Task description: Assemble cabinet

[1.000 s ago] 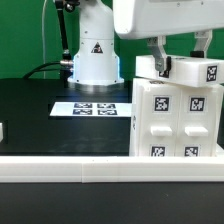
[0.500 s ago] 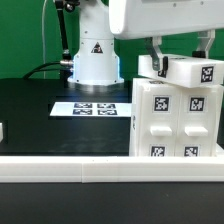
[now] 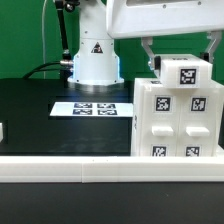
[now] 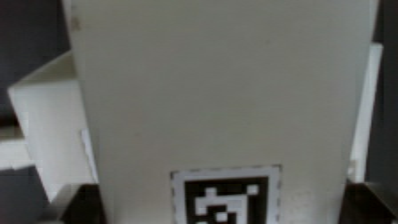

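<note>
The cabinet [image 3: 178,120] is a large white box with square tags on its front, standing at the exterior view's right. My gripper [image 3: 183,62] hangs just above it, shut on a white tagged panel [image 3: 186,73] that it holds slightly tilted at the cabinet's top. In the wrist view the white panel [image 4: 214,100] fills most of the picture, with its tag near my gripper [image 4: 228,208]. A dark fingertip [image 4: 68,202] shows at the panel's side. The cabinet below is mostly hidden there.
The marker board [image 3: 97,108] lies flat on the black table, left of the cabinet. The white robot base [image 3: 93,58] stands behind it. A white rail [image 3: 90,170] runs along the front edge. A small white part [image 3: 3,130] sits at the far left.
My gripper has turned in place, carrying the white panel with it. The cabinet has not moved.
</note>
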`<state>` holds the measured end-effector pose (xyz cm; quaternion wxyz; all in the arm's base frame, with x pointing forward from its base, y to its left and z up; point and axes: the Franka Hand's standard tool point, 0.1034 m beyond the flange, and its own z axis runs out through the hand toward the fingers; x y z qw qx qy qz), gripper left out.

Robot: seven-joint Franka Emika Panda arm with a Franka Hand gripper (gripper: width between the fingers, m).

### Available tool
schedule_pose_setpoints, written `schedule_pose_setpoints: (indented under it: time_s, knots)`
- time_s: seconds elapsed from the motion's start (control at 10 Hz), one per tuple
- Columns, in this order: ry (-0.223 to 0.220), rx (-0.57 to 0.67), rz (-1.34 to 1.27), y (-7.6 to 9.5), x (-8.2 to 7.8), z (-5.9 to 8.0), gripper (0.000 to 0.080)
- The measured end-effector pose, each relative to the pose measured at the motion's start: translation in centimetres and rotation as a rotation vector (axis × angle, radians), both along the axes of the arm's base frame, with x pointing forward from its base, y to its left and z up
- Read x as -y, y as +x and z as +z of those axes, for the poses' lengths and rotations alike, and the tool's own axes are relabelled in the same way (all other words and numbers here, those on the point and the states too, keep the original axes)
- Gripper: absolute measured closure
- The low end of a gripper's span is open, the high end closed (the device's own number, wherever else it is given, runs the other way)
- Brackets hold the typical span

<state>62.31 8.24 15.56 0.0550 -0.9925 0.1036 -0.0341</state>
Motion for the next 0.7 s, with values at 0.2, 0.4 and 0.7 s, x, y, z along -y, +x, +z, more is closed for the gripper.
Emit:
schedule_pose_setpoints:
  time_s: [0.2, 0.4, 0.7]
  knots:
    - [0.018, -0.008, -0.22, 0.13, 0.14, 0.01, 0.0239]
    - [0.035, -0.02, -0.421, 0.25, 0.05, 0.04, 0.0239]
    - [0.055, -0.016, -0.605, 0.57, 0.21, 0.14, 0.0239]
